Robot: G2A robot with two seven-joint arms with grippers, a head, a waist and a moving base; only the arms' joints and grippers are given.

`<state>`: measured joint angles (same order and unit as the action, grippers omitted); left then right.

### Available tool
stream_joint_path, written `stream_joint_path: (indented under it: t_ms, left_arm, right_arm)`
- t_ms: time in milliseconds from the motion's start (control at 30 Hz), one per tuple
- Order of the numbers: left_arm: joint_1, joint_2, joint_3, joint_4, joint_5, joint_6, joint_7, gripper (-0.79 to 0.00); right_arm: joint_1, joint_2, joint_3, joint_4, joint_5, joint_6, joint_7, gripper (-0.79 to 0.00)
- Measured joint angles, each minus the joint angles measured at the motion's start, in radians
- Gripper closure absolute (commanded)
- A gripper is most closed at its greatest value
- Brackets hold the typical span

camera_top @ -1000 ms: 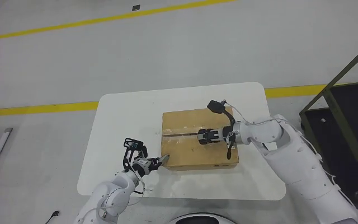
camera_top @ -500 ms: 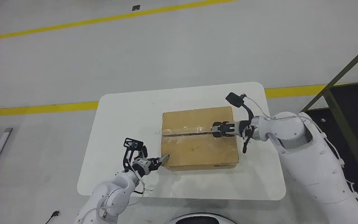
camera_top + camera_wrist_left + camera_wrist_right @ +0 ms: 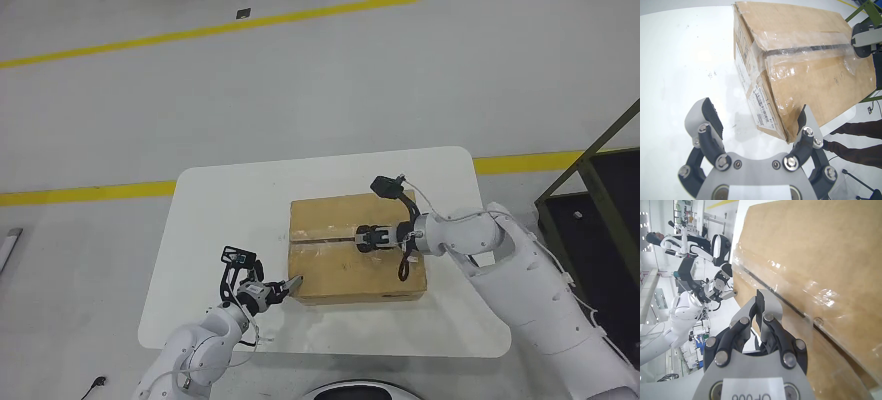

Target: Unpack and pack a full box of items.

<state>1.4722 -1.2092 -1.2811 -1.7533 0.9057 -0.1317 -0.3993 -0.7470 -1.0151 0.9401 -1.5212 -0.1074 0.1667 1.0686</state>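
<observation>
At the near edge of a white table (image 3: 215, 225), the robot's left gripper (image 3: 757, 111) hovers with its fingers spread wide apart, framing the closest corner of a brown cardboard box (image 3: 340, 268). One fingertip lies right at that corner; whether it touches the cardboard cannot be told. The box sits flat around the middle of the table, its flaps down and sealed under clear tape (image 3: 806, 47) that wrinkles along the dark centre seam. A white barcode label (image 3: 762, 109) is stuck to the side wall facing the left gripper. Farther along the box top, the right gripper (image 3: 362, 240) rests on the taped seam with its fingers pressed together, pointing along the seam toward the left gripper's end of the box. Beyond the table, a yellow floor line (image 3: 90, 190) crosses the grey floor, and a green frame (image 3: 600, 150) stands off to the robot's right.
</observation>
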Motion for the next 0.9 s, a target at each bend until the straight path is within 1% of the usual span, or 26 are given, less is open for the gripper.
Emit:
stream_joint_path:
  t_ms: [167, 433, 700, 900]
  left_arm:
    - [0.0, 0.0, 0.0, 0.0, 0.0, 0.0, 0.0, -0.785]
    - [0.0, 0.0, 0.0, 0.0, 0.0, 0.0, 0.0, -0.785]
    - [0.0, 0.0, 0.0, 0.0, 0.0, 0.0, 0.0, -0.785]
    - [0.0, 0.0, 0.0, 0.0, 0.0, 0.0, 0.0, -0.785]
  right_arm:
    - [-0.013, 0.015, 0.049, 0.025, -0.013, 0.015, 0.035, 0.0]
    - [-0.084, 0.056, 0.198, -0.032, -0.032, 0.061, 0.071, 0.0]
    - [-0.156, 0.087, 0.328, -0.068, -0.042, 0.091, 0.068, 0.0]
    - [-0.187, 0.099, 0.418, -0.125, 0.015, 0.092, 0.047, 0.0]
